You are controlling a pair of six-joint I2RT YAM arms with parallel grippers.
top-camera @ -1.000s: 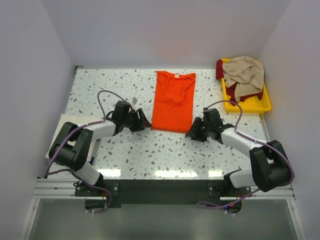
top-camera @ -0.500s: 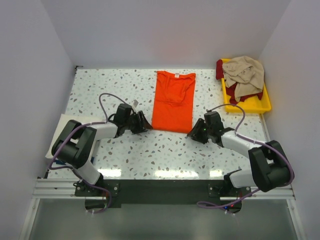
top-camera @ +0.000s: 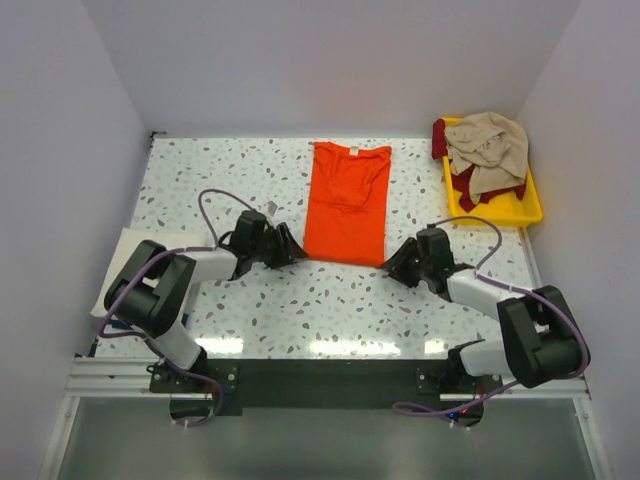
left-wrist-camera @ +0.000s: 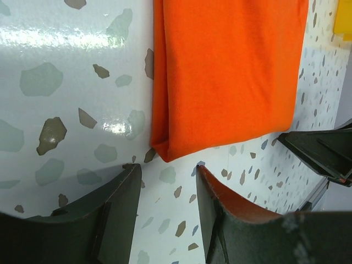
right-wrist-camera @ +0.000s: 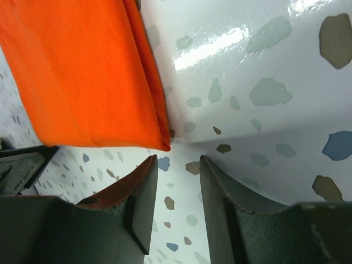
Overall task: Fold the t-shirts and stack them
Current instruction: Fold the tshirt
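— Orange tee (top-camera: 347,203) lies flat in the middle of the table (top-camera: 200,180), folded lengthwise into a narrow strip, with its collar toward the far wall. You have one arm at each near corner.

— Your fingers stand apart on both sides and hold nothing. The left gripper (top-camera: 283,247) sits just off the near-left corner and the right gripper (top-camera: 398,262) just off the near-right one. In the wrist views neither appears to touch the cloth.

— So you're at the start of the crosswise fold, I'd say: lined up, with no grip taken.

— Next, you need to ease a finger under every layer at each corner. Close both grippers together, then lift evenly and carry the hem toward the collar. If you catch only the top layer, the strip will likely open up.

— The beige tee (top-camera: 488,148) and the dark red tee (top-camera: 440,135) are heaped in the yellow tray (top-camera: 528,205) at the far right, unfolded.
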